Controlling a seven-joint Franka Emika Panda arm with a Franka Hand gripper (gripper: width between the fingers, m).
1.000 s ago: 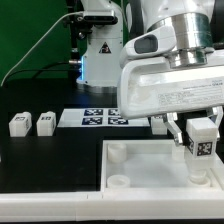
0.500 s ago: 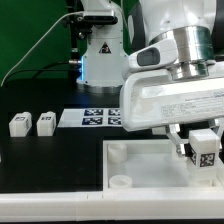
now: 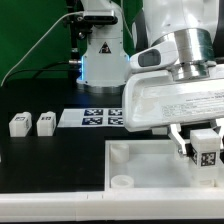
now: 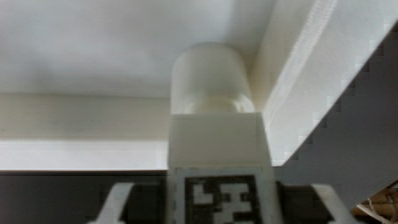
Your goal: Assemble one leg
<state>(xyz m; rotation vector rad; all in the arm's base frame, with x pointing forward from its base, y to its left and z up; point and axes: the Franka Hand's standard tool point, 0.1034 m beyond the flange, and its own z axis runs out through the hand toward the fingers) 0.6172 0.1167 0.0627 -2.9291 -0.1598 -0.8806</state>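
I can see three legs (image 3: 45, 123) from here. There is one white panel (image 3: 150, 165) and one marker board (image 3: 92, 118).

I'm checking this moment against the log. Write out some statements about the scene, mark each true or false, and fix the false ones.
1. The gripper clamps a leg. True.
2. Two spare legs lie on the black table. True.
3. The clamped leg hangs over the marker board. False: it hangs over the white panel.
4. The spare legs lie on the white panel. False: they lie on the table, apart from it.
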